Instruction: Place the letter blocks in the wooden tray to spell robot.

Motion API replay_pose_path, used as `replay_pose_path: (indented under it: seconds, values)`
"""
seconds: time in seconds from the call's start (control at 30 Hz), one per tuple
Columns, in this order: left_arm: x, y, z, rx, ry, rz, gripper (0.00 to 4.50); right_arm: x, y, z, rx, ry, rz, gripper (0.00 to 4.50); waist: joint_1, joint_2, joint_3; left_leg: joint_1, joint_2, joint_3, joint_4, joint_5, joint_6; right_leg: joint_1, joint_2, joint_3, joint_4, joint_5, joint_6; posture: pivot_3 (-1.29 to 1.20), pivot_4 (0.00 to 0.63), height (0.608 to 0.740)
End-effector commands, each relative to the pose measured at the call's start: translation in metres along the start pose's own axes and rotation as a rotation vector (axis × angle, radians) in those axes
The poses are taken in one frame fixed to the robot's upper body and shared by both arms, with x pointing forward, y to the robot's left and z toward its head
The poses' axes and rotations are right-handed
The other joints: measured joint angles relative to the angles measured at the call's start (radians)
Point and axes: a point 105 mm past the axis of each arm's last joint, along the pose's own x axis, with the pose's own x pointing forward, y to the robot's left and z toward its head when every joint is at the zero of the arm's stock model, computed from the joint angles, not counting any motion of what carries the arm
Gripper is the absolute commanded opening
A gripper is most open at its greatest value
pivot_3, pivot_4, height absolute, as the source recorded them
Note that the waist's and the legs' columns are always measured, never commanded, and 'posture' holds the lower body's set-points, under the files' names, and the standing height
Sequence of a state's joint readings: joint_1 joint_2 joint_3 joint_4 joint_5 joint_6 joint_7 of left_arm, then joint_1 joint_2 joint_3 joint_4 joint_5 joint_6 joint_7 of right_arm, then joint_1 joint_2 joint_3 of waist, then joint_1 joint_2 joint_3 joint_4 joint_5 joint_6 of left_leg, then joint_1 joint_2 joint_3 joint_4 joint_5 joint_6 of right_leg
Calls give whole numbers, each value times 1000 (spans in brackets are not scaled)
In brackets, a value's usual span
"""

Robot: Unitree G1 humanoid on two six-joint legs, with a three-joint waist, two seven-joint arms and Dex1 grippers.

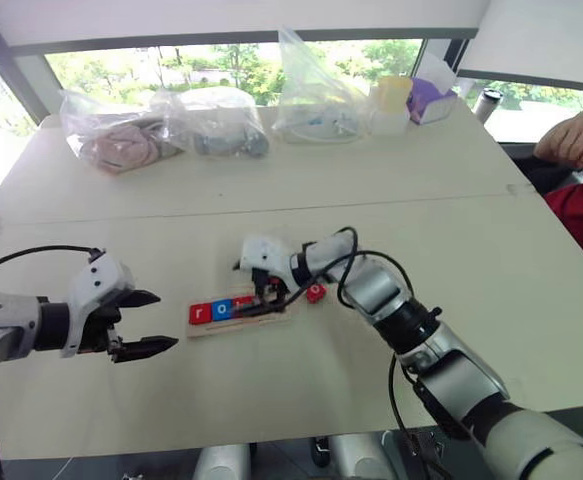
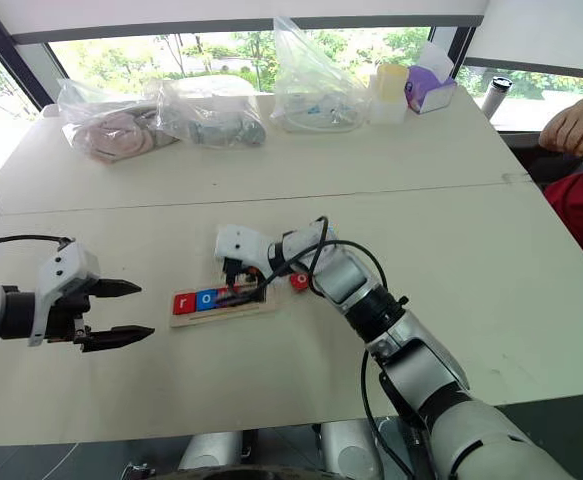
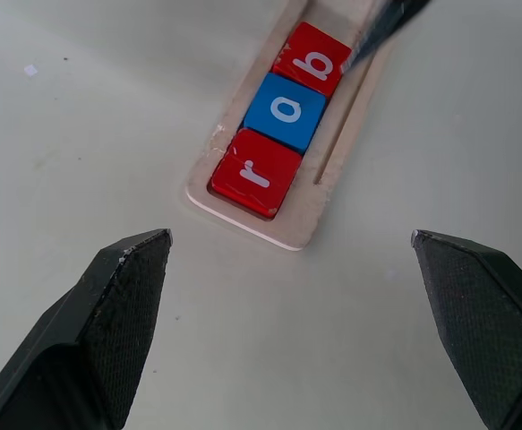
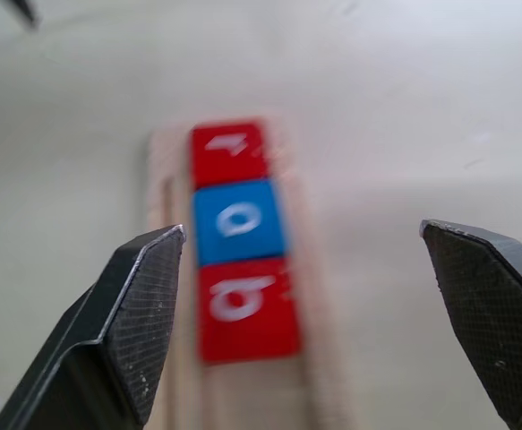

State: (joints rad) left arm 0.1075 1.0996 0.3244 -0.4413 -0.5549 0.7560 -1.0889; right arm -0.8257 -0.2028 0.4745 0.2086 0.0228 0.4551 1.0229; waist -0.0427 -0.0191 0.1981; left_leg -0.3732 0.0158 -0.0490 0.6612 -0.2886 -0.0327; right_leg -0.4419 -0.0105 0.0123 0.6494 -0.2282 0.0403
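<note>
Left gripper [image 1: 151, 322]: hovers over the left part of the table, black fingers spread wide and holding nothing, pointing toward the tray's left end with bare tabletop between them.
Wooden tray [image 3: 307, 218]: lies near the middle of the table's near half, long side running left to right, well back from every table edge.
Letter blocks in the tray: three, touching in a row from the left end, red r [image 3: 254, 173], blue o [image 3: 285, 111], red b [image 3: 313, 61]; the groove to the right of the b is unfilled where I can see it.
Right gripper [image 4: 301, 242]: over the tray's right part, fingers wide apart with nothing between them, the b tile just below.
Loose block [image 1: 316, 293]: one red tile on the table just beside the tray's right end, tilted, letter too small to read.
Open room: wide bare tabletop in front of the tray, to its left past the left gripper, and to its right toward the table's right edge.
Table [image 1: 531, 300]: pale, matte, with a seam running across it behind the tray.
Far edge: three clear plastic bags [image 1: 211, 122] in a row with soft things inside, then a pale yellow cup [image 1: 391, 103] and a purple box [image 1: 429, 100].
Room: windows behind the table, greenery outside.
Person: one hand [image 1: 574, 137] and a red sleeve at the table's right edge.
</note>
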Motion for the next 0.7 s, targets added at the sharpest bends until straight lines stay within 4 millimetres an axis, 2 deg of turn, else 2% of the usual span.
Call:
replay_pose_path:
  seconds: [0.03, 0.13, 0.2, 0.37, 0.5, 0.57, 0.7]
  values:
    - [0, 2, 6, 36, -16, 6, 4500, -27, -29, 14, -35, -44, -158, 4446, 1, 0, 0, 0, 0, 0, 0, 0, 0, 0, 0, 0, 0, 0, 0, 0, 150, 740]
    - [2, 1, 27, 27, -128, 3, 4500, -57, -44, 1, 37, -25, -300, 4446, 6, 0, 0, -1, -1, 0, 0, 0, 0, 0, -1, 0, -1, 1, -2, 0, 150, 740]
    - [3, -6, 43, 8, -206, -33, 4500, -73, -44, -8, 97, -12, -366, 4446, 9, -1, -1, -1, -1, 0, 0, 0, 0, 0, -1, 0, -1, 1, -1, 0, 150, 740]
    - [10, -20, 61, 8, -262, -96, 4500, -109, -12, -39, 253, 77, -490, 4446, 4, -1, -1, -1, -1, -1, 0, 0, 0, 0, -1, 0, -1, 1, 1, 0, 150, 740]
    - [18, -14, 65, 9, -275, -82, 4500, -114, 12, -46, 409, 111, -564, 4446, -6, -1, -1, 1, 0, 0, -1, 0, 0, 0, 1, 1, 0, 0, 2, 0, 150, 740]
    - [22, -6, 66, 40, -282, -40, 4500, -109, 23, -43, 451, 101, -551, 4446, -6, -1, -1, 1, 0, -1, -1, 0, 0, 0, 2, 1, 1, 0, 1, 0, 150, 740]
    - [28, 1, 64, 72, -271, -41, 4500, -102, 35, -53, 543, 125, -560, 4446, -1, -1, -1, 2, 0, -3, 0, 0, -1, 0, 2, 0, 1, -1, -3, 0, 150, 740]
